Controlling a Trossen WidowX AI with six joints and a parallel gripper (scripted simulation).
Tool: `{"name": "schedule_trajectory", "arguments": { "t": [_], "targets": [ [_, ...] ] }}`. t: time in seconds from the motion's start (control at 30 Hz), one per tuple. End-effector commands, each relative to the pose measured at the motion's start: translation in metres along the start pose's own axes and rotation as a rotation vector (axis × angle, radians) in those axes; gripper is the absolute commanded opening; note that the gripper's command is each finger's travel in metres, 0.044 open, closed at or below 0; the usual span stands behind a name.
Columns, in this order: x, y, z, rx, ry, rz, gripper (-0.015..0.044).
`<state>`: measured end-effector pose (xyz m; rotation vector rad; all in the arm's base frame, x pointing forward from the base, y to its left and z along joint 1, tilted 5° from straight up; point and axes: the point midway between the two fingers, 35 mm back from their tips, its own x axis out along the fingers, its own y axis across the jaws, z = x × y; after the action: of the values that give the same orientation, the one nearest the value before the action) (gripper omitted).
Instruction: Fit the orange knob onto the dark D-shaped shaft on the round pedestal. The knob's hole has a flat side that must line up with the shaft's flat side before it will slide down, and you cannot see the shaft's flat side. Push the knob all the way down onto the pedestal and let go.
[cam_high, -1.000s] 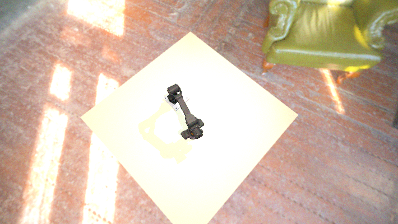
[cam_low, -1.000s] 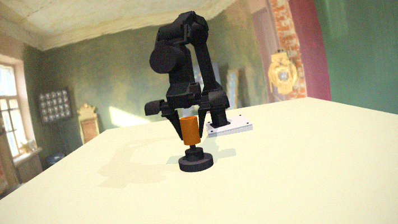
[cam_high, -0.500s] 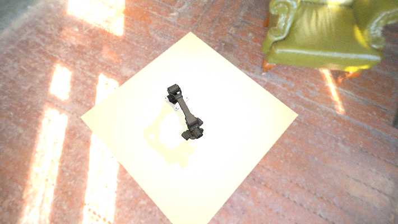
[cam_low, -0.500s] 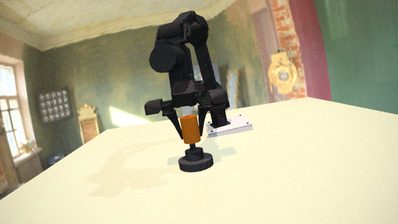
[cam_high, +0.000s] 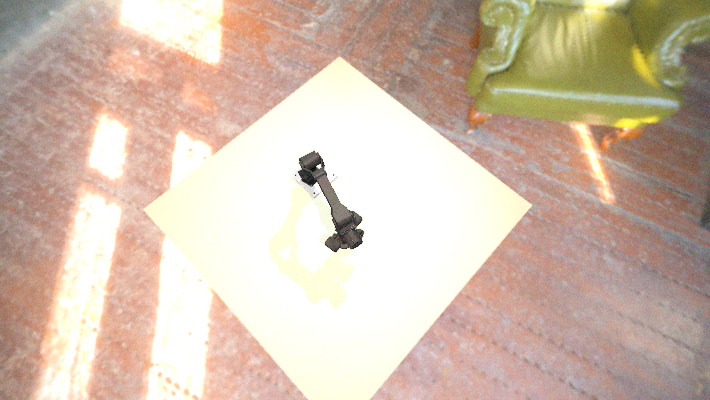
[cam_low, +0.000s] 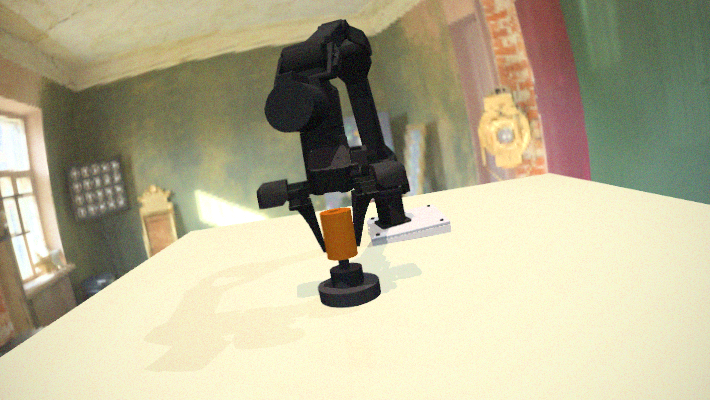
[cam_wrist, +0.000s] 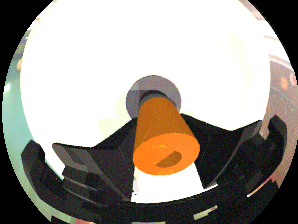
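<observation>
My gripper is shut on the orange knob, a plain cylinder held upright with a slight tilt. The knob stands right over the dark round pedestal. A short piece of the dark shaft shows between the knob's lower end and the pedestal's raised hub, so the knob sits high on the shaft. In the wrist view the knob's top face shows a D-shaped hole, and the knob hides the shaft. In the top view the gripper head covers knob and pedestal.
The arm's white base plate lies just behind the pedestal on the cream table top. A green armchair stands on the wooden plank floor beyond the table.
</observation>
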<state>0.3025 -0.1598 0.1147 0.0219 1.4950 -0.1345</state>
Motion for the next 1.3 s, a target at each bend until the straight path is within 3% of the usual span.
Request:
{"name": "schedule_trajectory", "arguments": {
  "t": [0.0, 0.4, 0.63, 1.27],
  "targets": [
    [0.0001, 0.0001, 0.0004, -0.005, -0.005, 0.001, 0.0000],
    [-0.0046, 0.0011, -0.0024, -0.014, -0.004, 0.001, 0.0000],
    [-0.0038, 0.0019, -0.0043, -0.214, -0.004, 0.000, 0.0000],
    [-0.0006, 0.0001, 0.0001, -0.214, -0.005, 0.000, 0.0000]
  ]
}}
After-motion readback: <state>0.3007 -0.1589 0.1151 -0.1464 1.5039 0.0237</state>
